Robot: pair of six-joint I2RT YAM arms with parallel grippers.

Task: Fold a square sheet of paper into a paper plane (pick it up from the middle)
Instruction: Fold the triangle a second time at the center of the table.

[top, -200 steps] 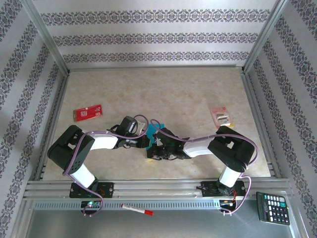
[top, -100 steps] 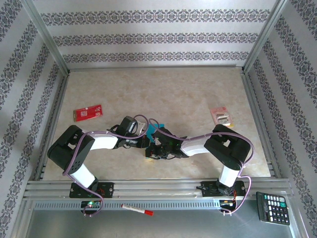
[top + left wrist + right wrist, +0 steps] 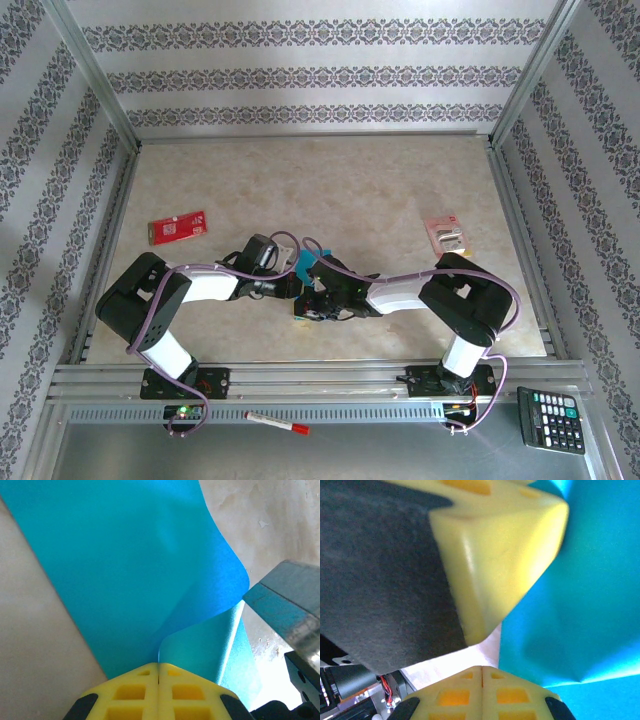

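On the marbled table (image 3: pixel 400 190), the teal sheet (image 3: pixel 313 254) was seen right of the red card (image 3: pixel 177 227), curled, w/ no plane shape yet. The left gripper (image 3: pixel 159 666) was pinched shut on it. The right gripper (image 3: pixel 481 669) was closed beside it, hold unclear. Est. most folds were left.

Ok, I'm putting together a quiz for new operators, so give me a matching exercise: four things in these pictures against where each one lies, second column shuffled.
1. square sheet of paper
2. red card
3. calculator
4. red pen

A. off the table, near edge, left of centre
B. left part of the table
C. off the table, near right corner
D. middle of the table, curled

Pairs: 1-D, 2-B, 3-C, 4-A
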